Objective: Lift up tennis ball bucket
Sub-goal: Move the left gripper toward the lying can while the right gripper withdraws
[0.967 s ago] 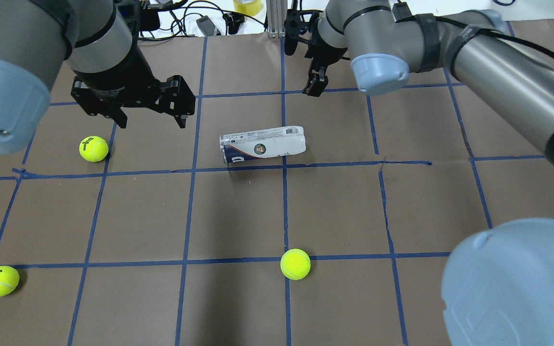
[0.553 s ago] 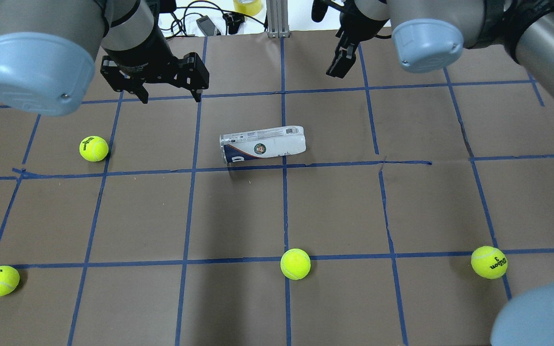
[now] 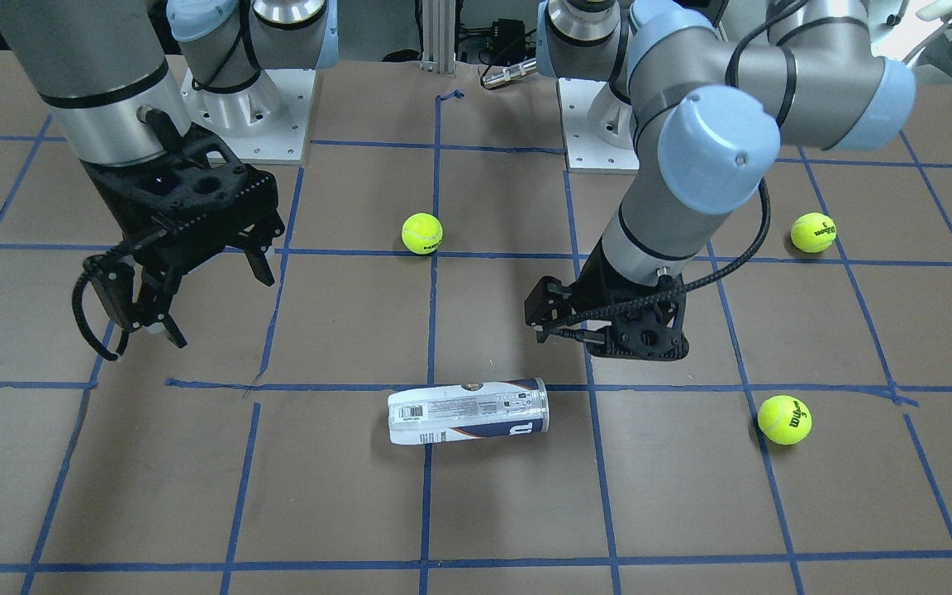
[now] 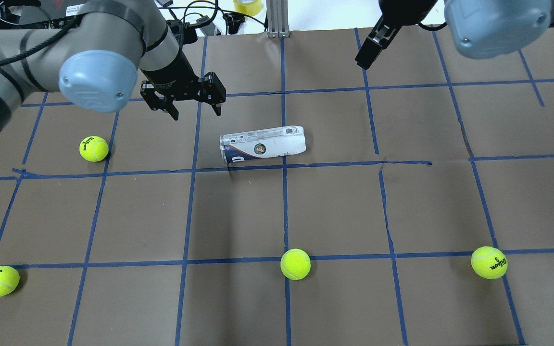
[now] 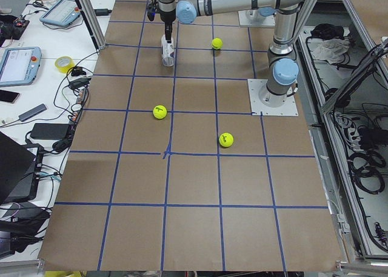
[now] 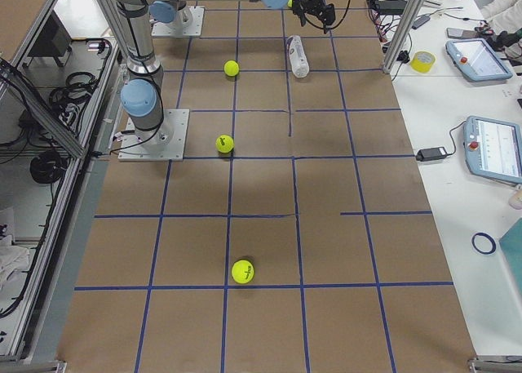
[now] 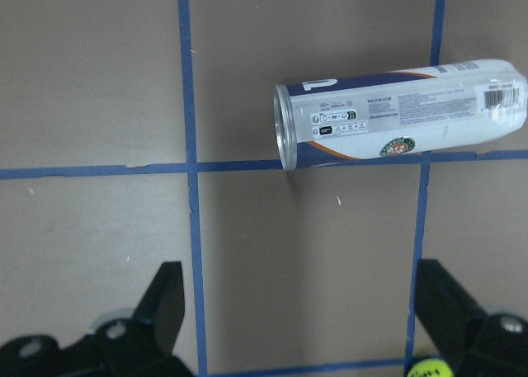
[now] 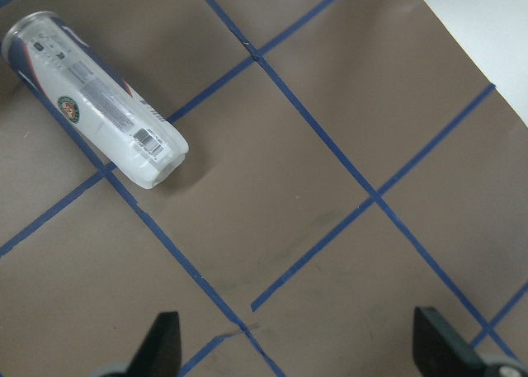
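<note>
While both grippers hang clear of the work, the task stands at the approach step, in my judgement. Left gripper [image 4: 196, 109]: jaws spread wide, nothing held, hovering near the rimmed end of the tennis ball bucket [image 4: 262, 144] without touching it. Right gripper [image 3: 213, 299]: likewise wide open and empty, well apart from the bucket. The bucket lies on its side on the brown table [image 4: 334, 202], across a blue tape line. No lift has begun. Next move, as judged: the left gripper must centre over the tube's middle, jaws straddling its width, then descend and close gently, since the round wall may roll or deform.
</note>
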Controlling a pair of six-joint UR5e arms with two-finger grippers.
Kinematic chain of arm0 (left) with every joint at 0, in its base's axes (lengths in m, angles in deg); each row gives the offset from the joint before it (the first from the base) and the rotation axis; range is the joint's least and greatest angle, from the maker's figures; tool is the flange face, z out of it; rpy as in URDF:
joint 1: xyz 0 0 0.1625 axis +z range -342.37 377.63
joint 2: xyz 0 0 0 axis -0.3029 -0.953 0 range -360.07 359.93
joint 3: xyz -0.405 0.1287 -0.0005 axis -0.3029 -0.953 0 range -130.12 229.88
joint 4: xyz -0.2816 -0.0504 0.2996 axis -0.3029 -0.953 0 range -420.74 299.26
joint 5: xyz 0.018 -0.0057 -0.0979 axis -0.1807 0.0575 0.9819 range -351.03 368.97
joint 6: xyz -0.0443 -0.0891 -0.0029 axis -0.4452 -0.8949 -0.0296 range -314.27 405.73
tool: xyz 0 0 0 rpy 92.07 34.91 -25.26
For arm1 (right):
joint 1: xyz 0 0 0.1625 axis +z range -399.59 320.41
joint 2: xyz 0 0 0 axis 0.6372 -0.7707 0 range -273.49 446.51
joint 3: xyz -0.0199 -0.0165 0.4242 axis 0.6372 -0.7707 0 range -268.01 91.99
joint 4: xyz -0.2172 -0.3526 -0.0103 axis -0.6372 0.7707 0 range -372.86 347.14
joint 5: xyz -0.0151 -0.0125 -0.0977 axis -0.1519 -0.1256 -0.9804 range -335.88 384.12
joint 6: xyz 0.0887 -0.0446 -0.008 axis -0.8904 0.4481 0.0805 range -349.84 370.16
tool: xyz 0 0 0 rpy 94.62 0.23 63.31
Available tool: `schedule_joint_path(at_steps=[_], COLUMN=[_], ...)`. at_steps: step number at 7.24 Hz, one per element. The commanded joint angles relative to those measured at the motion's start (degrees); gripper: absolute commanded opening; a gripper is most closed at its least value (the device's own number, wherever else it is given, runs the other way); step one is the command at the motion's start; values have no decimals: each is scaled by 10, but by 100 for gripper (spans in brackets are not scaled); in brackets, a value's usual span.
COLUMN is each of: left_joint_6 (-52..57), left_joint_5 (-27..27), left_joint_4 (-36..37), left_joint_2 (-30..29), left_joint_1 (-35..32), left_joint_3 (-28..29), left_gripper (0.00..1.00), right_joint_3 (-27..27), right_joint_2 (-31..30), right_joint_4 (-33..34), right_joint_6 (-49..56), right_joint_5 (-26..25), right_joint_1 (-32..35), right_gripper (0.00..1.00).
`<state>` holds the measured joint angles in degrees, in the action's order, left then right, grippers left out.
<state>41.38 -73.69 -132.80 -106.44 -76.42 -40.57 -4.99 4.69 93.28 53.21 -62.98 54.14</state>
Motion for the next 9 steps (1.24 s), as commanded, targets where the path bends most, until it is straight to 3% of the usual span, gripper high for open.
schedule_joint_path(at_steps=[1, 2, 3, 5, 6, 9], left_joint_6=[14, 20, 23, 24, 28, 24], left_joint_5=[36, 65, 148, 174, 197, 209], left_joint_4=[52, 53, 53, 54, 53, 44], left_joint_2=[-74, -95, -109, -138, -144, -151], left_joint_1=[10, 26, 44, 47, 47, 47], left_joint_3=[3, 2, 1, 0, -3, -10], left_gripper=[100, 100, 100, 100, 94, 96], right_joint_3=[0, 2, 6, 9, 12, 23], right_joint_2=[-16, -25, -36, -37, -37, -37], right_joint_4=[-35, -61, -83, -96, -96, -99], right_joint_6=[-105, -130, -184, -245, -246, -268], right_joint_5=[-18, -17, -17, -19, -22, -24], right_joint_1=[-2, -1, 1, 2, 2, 2], right_gripper=[100, 100, 100, 100, 100, 100])
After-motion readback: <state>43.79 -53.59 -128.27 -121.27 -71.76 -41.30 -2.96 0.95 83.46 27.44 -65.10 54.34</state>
